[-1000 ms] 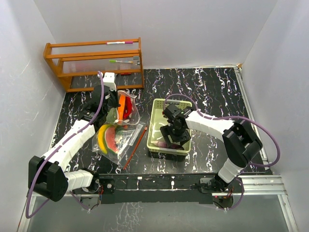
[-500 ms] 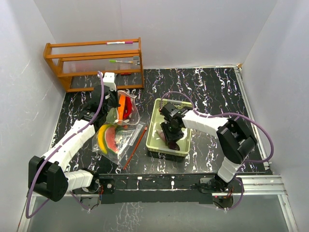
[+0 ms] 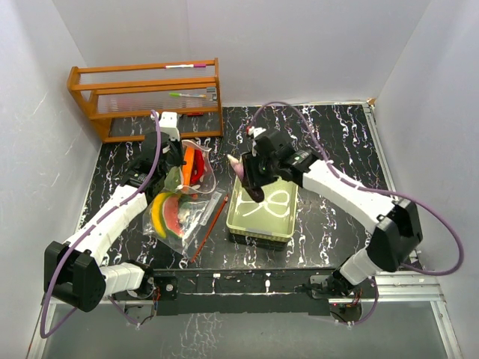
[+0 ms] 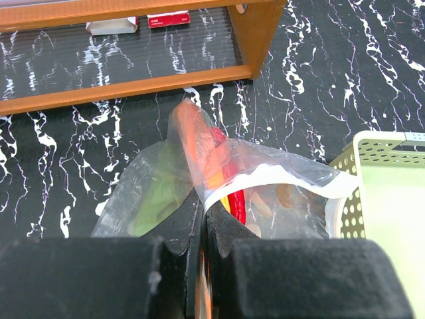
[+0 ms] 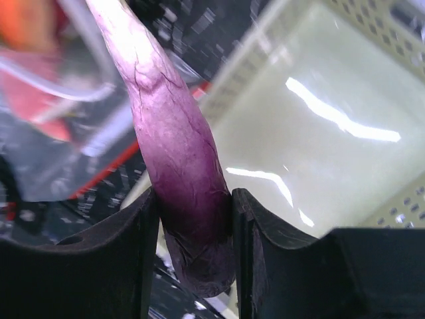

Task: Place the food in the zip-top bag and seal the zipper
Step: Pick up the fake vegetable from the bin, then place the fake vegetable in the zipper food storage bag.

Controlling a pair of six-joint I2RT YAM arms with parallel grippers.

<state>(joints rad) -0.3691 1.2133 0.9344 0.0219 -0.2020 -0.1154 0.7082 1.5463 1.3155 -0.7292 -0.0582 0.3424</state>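
My right gripper (image 3: 249, 173) is shut on the purple aubergine (image 5: 174, 149) and holds it in the air above the left edge of the pale green basket (image 3: 263, 226); it also shows in the top view (image 3: 244, 173). My left gripper (image 3: 177, 158) is shut on the rim of the clear zip-top bag (image 4: 265, 176), holding its mouth raised. The bag (image 3: 183, 196) lies left of the basket and holds a yellow banana (image 3: 157, 214), a watermelon slice (image 3: 172, 215), a red chilli (image 4: 234, 191), a long orange carrot (image 3: 188, 164) and green pods (image 4: 158, 196).
A wooden rack (image 3: 146, 97) with pens stands at the back left. A red pencil (image 3: 210, 224) lies between bag and basket. Grey walls close in the black marbled table (image 3: 329, 142) on three sides.
My right gripper has lifted the aubergine out of the basket and moved up and left toward the bag. The left arm and bag have not moved.
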